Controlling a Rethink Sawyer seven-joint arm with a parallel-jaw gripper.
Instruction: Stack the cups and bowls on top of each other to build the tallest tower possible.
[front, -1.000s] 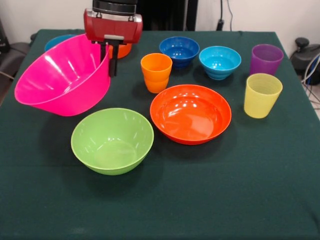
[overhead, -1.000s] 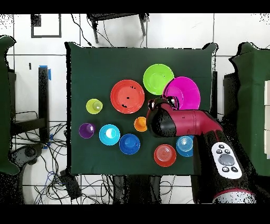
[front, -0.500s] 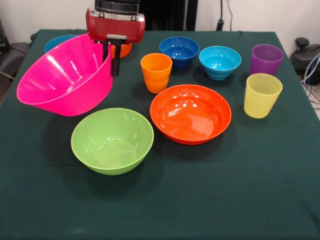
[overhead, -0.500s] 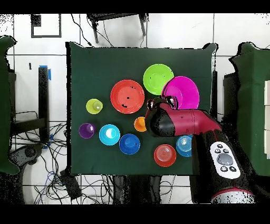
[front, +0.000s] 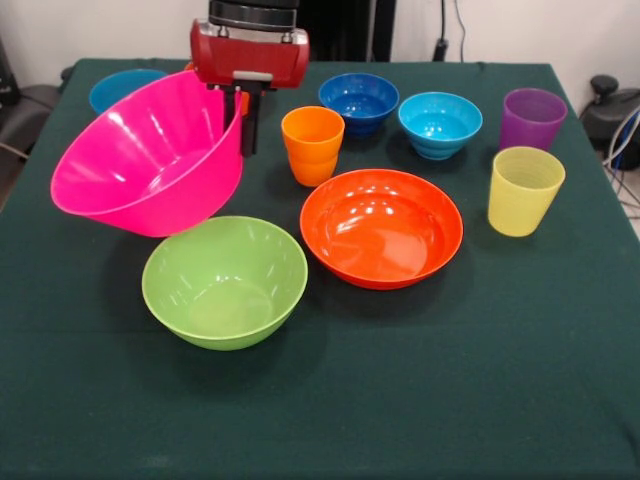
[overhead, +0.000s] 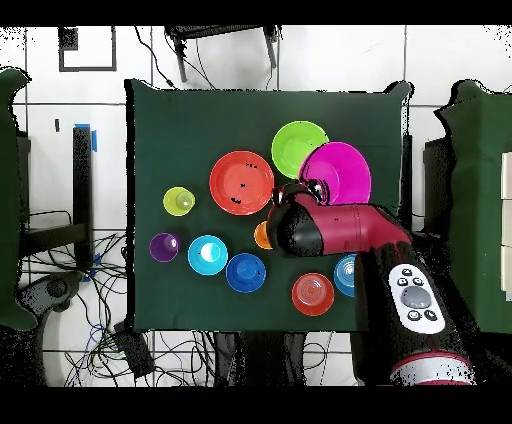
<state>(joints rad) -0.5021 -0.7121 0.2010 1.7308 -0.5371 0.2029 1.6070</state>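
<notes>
Your hand (front: 243, 122) is clamped on the pink bowl's (front: 150, 160) rim, bowl tilted, hanging off the surface. Level it over the green bowl (front: 224, 281) just below before you release.

The gripper (front: 242, 125) clamps the far rim of the big pink bowl (front: 150, 155), holding it tilted above the table (front: 450, 380) — its lower edge overlaps the lime green bowl (front: 224, 281) just nearer; the shallow orange bowl (front: 381, 226) sits to the right; the orange cup (front: 312, 144) stands beyond it.
</notes>
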